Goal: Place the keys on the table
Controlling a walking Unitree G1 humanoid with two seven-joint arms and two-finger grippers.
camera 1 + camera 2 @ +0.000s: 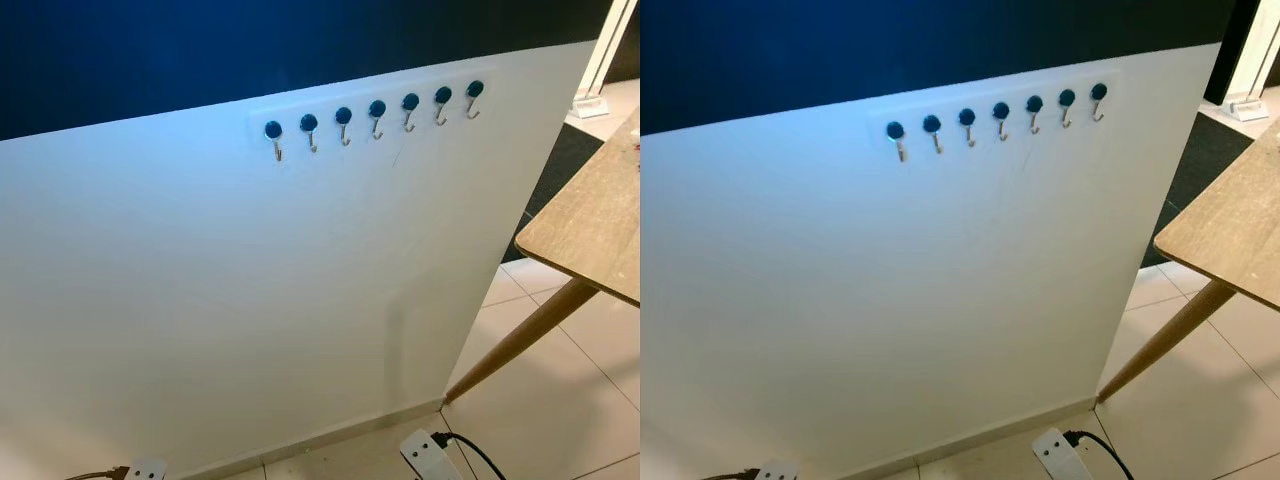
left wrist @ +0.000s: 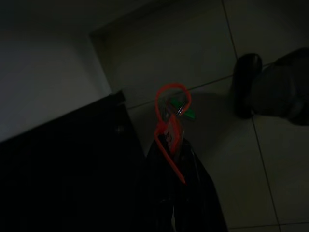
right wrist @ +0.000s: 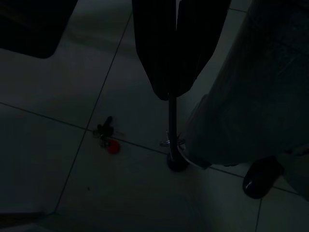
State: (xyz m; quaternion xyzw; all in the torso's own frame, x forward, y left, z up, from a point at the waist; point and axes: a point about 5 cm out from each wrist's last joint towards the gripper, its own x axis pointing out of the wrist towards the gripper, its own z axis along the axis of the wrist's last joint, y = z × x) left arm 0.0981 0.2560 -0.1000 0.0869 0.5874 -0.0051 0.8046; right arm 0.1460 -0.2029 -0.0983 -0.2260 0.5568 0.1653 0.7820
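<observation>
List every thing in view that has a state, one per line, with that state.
Keys with red loop: held in the left gripper, shut on them, above the floor.
Second bunch of keys: lying on the floor tiles.
Right gripper: shut on a black strap with keys.
Hooks: all seven bare.
Table: standing, no keys on the visible part.

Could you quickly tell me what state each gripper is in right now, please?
Left gripper: shut on the keys by their red loop.
Right gripper: shut on a black strap with keys, above the tiled floor.
</observation>
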